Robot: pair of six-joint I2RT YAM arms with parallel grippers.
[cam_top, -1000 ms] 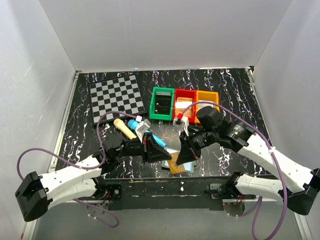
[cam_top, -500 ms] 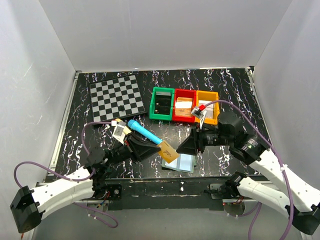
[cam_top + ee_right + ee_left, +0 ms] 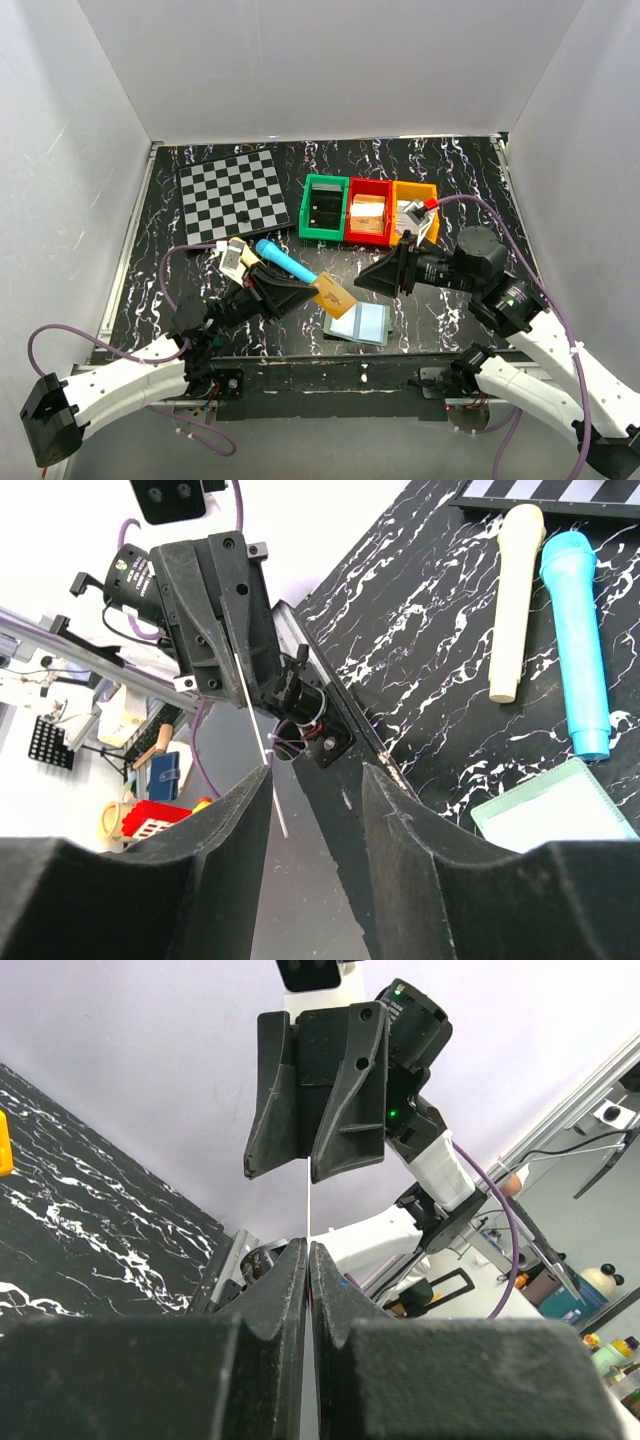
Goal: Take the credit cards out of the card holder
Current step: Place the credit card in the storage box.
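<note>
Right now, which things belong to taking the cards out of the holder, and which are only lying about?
Job:
credit card, pinched in left gripper
card holder
right gripper, open

Lying about:
checkered board
blue toy microphone
green bin
red bin
orange bin

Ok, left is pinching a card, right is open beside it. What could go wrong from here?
The card is pinched by one edge in the left gripper, off the table; it might pivot or slip. The right gripper stands open, close to the card's free end, so a move by either arm may knock it. The card holder lies open below and could get dragged.
</note>
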